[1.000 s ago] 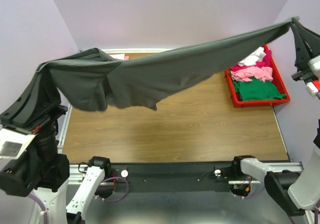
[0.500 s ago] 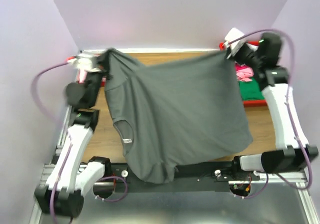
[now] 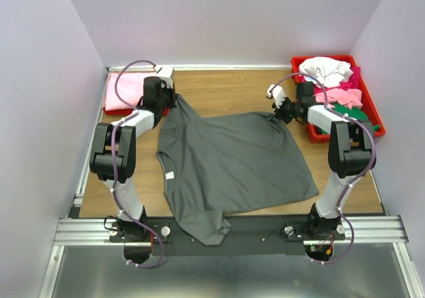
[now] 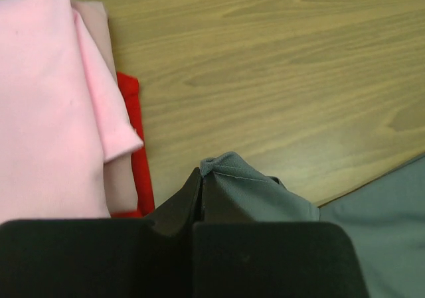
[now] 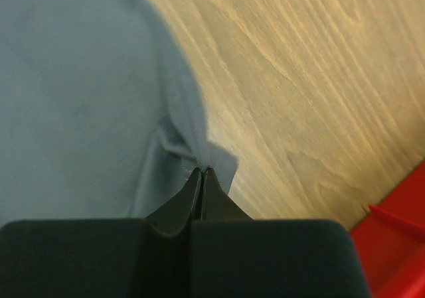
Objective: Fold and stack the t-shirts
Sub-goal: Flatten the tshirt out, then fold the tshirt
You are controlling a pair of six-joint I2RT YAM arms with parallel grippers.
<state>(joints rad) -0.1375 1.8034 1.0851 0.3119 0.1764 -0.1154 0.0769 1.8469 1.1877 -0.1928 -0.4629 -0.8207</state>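
One dark grey t-shirt (image 3: 229, 162) lies spread on the desk (image 3: 226, 89). The left end effector (image 3: 174, 101) and right end effector (image 3: 274, 114) each clench one far corner. Two red trays flank the shirt, one to its left (image 4: 139, 172) and one to its right (image 3: 325, 58).

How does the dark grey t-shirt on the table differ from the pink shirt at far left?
The dark grey t-shirt lies spread open on the wooden table, trailing over its near edge; the pink shirt is folded into a rectangle on a red plastic tray. The left gripper and right gripper each pinch a far corner of the grey one; neither touches the pink one. Both are plain soft cloth.
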